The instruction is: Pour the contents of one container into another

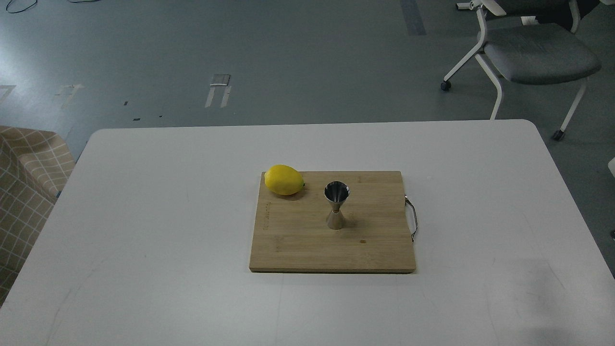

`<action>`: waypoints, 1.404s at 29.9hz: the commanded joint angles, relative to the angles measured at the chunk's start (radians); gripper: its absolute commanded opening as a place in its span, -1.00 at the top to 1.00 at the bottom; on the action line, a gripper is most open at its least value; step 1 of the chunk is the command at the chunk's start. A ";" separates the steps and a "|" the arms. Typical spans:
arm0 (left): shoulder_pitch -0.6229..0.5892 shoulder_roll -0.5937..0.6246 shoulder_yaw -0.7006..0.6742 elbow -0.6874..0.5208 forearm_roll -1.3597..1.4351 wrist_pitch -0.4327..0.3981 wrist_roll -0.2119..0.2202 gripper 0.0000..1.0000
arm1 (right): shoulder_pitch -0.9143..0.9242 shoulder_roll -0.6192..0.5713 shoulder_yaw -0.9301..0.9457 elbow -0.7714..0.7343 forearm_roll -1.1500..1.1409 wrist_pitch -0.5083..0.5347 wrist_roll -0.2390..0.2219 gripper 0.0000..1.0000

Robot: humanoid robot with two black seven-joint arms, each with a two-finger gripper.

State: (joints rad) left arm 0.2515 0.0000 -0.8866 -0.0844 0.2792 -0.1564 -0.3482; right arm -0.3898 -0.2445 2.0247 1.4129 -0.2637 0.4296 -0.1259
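The shiny steel hourglass-shaped jigger stands upright near the middle of a wooden cutting board, its open upper cone facing up. The clear glass tumbler is out of view. Neither of my grippers shows in the head view; no arm reaches over the table.
A yellow lemon lies at the board's back left corner. The board has a metal handle on its right side and rests on a white table. A grey chair stands beyond the far right corner. A checked cushion sits at left.
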 commanded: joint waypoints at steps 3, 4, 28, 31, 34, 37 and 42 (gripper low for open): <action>0.000 0.000 0.000 0.000 0.000 0.000 0.000 -0.96 | -0.017 -0.010 0.005 0.001 -0.006 -0.009 0.000 -1.00; 0.000 0.000 0.000 0.000 0.000 0.000 0.000 -0.96 | -0.021 -0.019 0.008 0.001 -0.006 -0.009 0.000 -1.00; 0.000 0.000 0.000 0.000 0.000 0.000 0.000 -0.96 | -0.155 -0.160 0.034 -0.005 -0.014 -0.032 -0.009 -1.00; 0.000 0.000 0.000 0.000 0.000 0.000 0.000 -0.96 | -0.179 -0.180 0.035 -0.006 -0.014 -0.048 -0.009 -1.00; 0.000 0.000 0.000 0.000 0.000 0.000 0.000 -0.96 | -0.210 -0.193 0.038 -0.006 -0.014 -0.064 -0.009 -1.00; 0.000 0.000 0.000 0.000 0.000 0.000 0.000 -0.96 | -0.244 -0.197 0.042 -0.006 -0.014 -0.072 -0.011 -1.00; 0.000 0.000 0.000 0.000 0.000 0.000 0.000 -0.96 | -0.270 -0.202 0.042 -0.023 -0.015 -0.074 -0.014 -1.00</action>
State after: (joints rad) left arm 0.2515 0.0000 -0.8866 -0.0844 0.2792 -0.1565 -0.3482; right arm -0.6486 -0.4417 2.0659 1.3949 -0.2783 0.3577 -0.1388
